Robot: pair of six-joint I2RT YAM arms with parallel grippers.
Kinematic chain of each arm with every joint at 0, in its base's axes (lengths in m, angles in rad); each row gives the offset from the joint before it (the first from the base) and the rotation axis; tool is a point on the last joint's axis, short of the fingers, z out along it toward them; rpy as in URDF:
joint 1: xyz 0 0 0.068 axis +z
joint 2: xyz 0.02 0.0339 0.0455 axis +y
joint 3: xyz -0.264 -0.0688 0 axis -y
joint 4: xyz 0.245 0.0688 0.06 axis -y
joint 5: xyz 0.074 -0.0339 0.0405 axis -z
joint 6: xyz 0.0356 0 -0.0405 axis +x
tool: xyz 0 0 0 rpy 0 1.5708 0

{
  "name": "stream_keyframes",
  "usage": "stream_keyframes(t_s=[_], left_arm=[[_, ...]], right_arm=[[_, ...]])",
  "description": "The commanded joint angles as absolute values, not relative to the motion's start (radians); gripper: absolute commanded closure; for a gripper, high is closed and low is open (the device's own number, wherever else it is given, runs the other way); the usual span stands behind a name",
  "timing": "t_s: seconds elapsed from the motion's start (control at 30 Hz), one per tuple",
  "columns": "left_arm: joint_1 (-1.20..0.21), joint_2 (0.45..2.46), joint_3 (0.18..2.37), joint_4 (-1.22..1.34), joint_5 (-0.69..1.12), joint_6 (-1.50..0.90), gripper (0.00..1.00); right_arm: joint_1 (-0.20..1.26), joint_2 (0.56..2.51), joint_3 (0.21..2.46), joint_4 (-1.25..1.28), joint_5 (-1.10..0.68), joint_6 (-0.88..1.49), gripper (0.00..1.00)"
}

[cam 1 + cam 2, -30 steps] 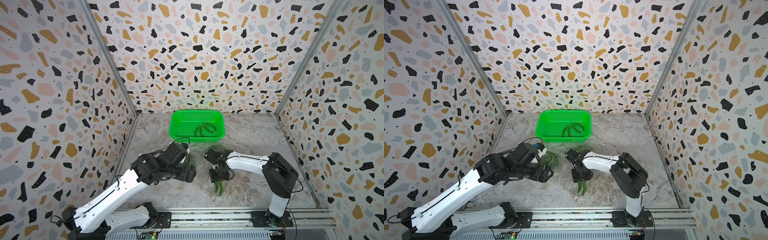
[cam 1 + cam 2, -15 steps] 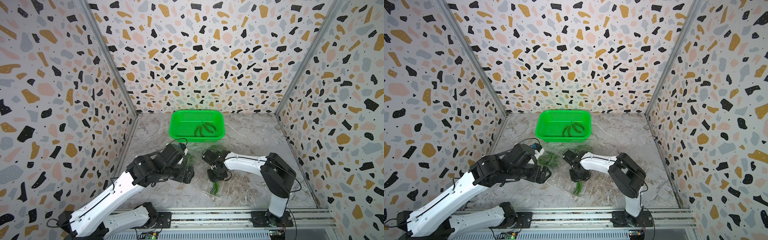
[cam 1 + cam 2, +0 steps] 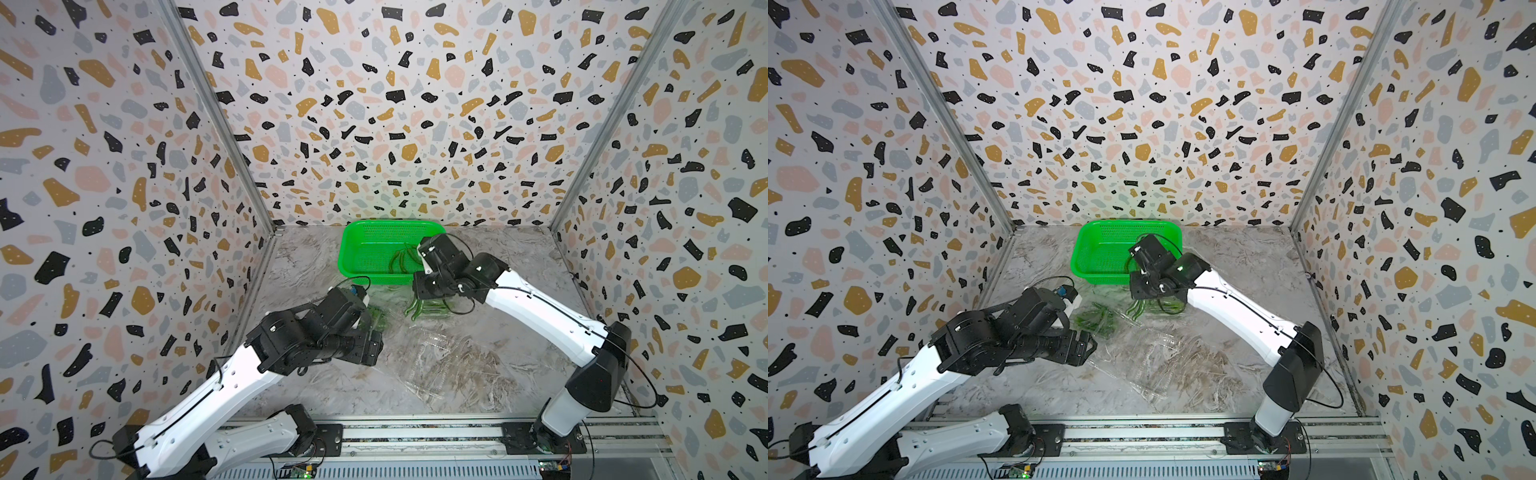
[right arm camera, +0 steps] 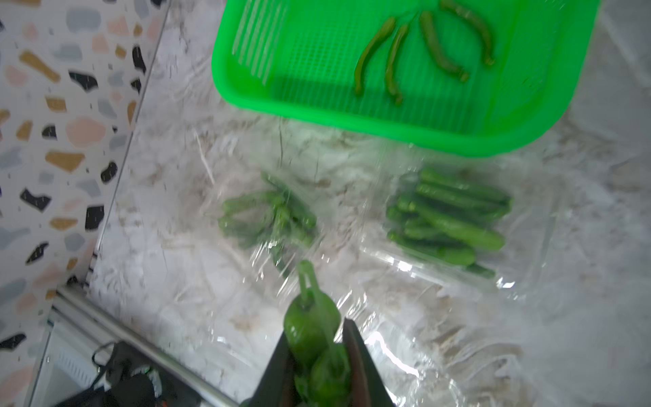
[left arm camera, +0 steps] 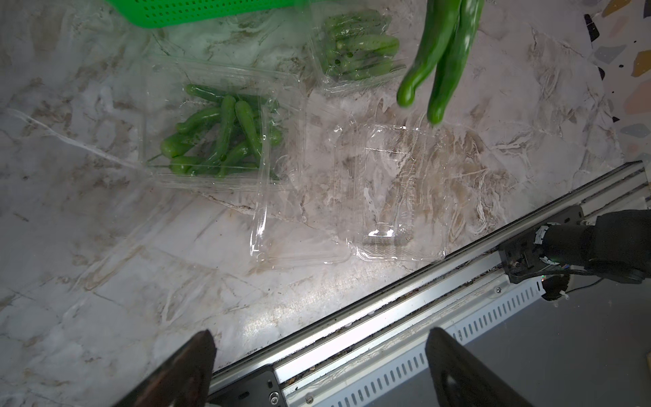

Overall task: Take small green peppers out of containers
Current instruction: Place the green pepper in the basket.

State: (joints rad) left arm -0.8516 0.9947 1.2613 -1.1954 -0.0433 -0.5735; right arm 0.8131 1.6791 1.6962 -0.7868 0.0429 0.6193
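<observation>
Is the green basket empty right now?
No, four slim green peppers lie inside the green basket in the right wrist view.

We see a lab test booth, speckled terrazzo-print panels (image 3: 374, 104) closing in left, right and far sides, marble-look tabletop (image 3: 332, 395), our near edge a metal rail (image 3: 415, 434) with a left arm (image 3: 232, 386) and a right arm (image 3: 540, 316) bolted on.

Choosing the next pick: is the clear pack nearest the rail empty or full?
Empty. In the left wrist view the pack shows only bare clear plastic, nothing green inside.
</observation>
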Motion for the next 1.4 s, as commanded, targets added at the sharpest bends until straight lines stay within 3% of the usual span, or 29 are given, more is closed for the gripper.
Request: stream_keyframes(t_s=[0.0, 0.27, 0.6, 0.63, 0.7, 0.73, 0.8, 0.9, 1.13, 1.37], left_arm=[[-0.844, 0.992, 1.303, -1.265, -0.067, -0.591, 0.05], [-0.843, 0.983, 1.338, -1.352, -0.089, -0.643, 0.05], [-0.844, 0.983, 1.373, -1.434, -0.127, -0.672, 0.05], [-0.843, 0.982, 1.374, -1.438, -0.129, -0.671, 0.05], [-0.844, 0.980, 1.371, -1.442, -0.128, -0.674, 0.05], [-0.842, 0.980, 1.370, -1.442, -0.127, -0.675, 0.05], [-0.842, 0.983, 1.365, -1.438, -0.122, -0.679, 0.03], [-0.837, 0.996, 1.367, -1.432, -0.118, -0.662, 0.01], [-0.769, 1.053, 1.336, -1.342, -0.034, -0.593, 0.01], [-0.641, 1.119, 1.229, -1.162, 0.135, -0.525, 0.01]], right_arm=[[0.711, 1.773, 1.774, -0.701, 0.081, 0.515, 0.91], [0.565, 2.053, 1.946, -0.428, 0.050, 0.474, 0.92], [0.541, 2.436, 2.279, -0.483, 0.161, 0.431, 0.91], [0.535, 2.457, 2.304, -0.499, 0.153, 0.431, 0.86], [0.523, 2.486, 2.344, -0.530, 0.130, 0.436, 0.50], [0.519, 2.485, 2.353, -0.539, 0.117, 0.440, 0.38], [0.516, 2.453, 2.374, -0.565, 0.082, 0.449, 0.14], [0.517, 2.345, 2.373, -0.594, 0.032, 0.460, 0.00], [0.524, 2.026, 2.232, -0.778, -0.112, 0.485, 0.01], [0.569, 1.503, 1.564, -0.726, -0.187, 0.588, 0.09]])
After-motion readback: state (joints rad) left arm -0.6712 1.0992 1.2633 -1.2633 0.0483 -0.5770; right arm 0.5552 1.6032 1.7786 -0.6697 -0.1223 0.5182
